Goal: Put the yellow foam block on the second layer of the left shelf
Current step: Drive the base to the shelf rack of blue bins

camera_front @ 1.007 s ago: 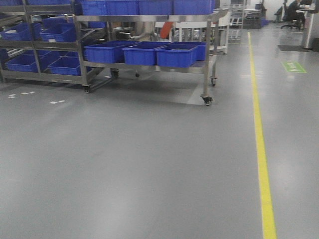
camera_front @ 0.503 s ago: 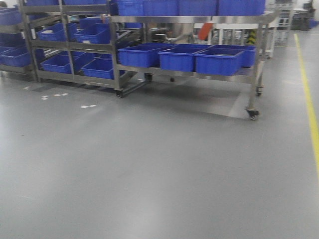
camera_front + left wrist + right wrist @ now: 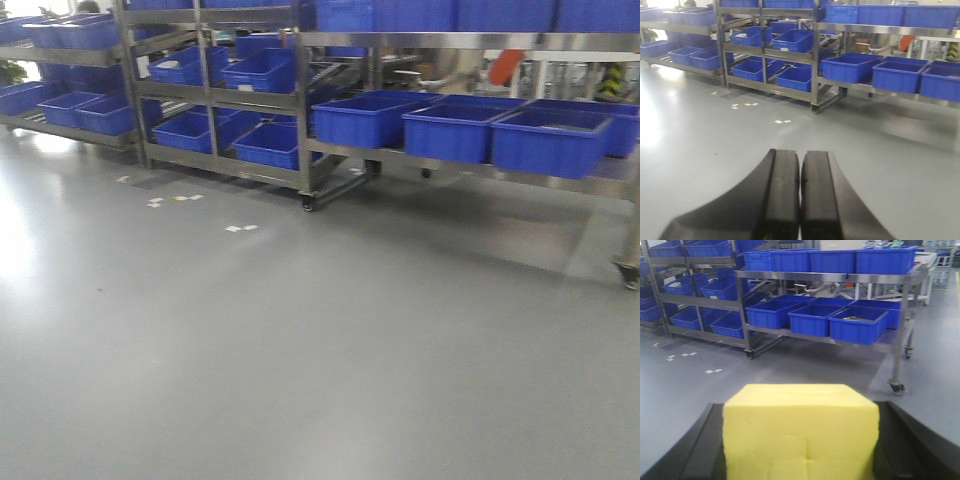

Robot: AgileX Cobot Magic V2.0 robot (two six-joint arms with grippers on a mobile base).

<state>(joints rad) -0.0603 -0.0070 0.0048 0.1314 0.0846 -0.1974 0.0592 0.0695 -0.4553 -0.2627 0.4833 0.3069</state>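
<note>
Block (image 3: 800, 432) sits clamped between the right fingers (image 3: 699, 452), broad face forward. Left fingers (image 3: 782, 195) are pressed together, empty. The left shelf (image 3: 303, 120) stands to the left, right beside the next rack; its second layer seems to hold blue bins (image 3: 265, 68).

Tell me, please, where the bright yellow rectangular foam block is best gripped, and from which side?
Across its two flat, parallel side faces, from behind, as the right gripper holds the bright yellow rectangular foam block now: clamped from both sides, front face free, which should suit pushing it forward into place.
</note>
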